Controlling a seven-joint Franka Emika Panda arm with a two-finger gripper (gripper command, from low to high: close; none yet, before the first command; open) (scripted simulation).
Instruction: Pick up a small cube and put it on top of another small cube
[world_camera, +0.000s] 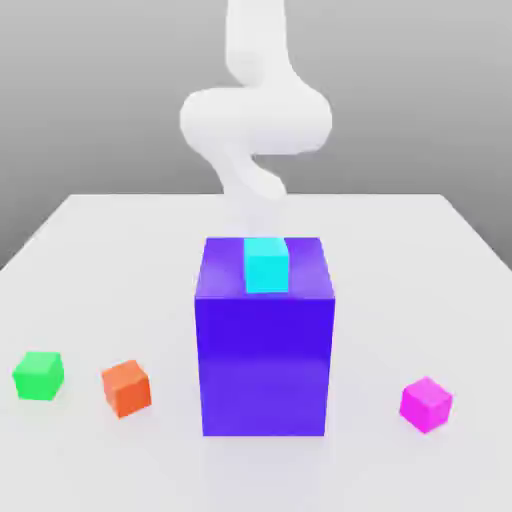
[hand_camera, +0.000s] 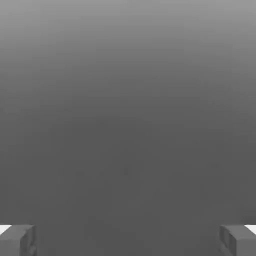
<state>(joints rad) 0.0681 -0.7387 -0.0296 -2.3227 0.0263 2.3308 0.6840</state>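
Three small cubes wait on the counter (world_camera: 90, 260).
End effector (hand_camera: 128, 240) spread wide, empty; magenta cube (world_camera: 426, 404) sits at the exterior view's right.

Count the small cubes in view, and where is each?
4. Green cube and orange cube on the table at the exterior view's left, magenta-pink cube at its right, cyan cube atop the big blue block. The block may hide more.

The white robot arm (world_camera: 255, 120) comes down from above and bends in a fat curl. In the hand view, the gripper (hand_camera: 128, 240) has its two grey fingers (hand_camera: 20, 240) spread far apart, holding nothing.
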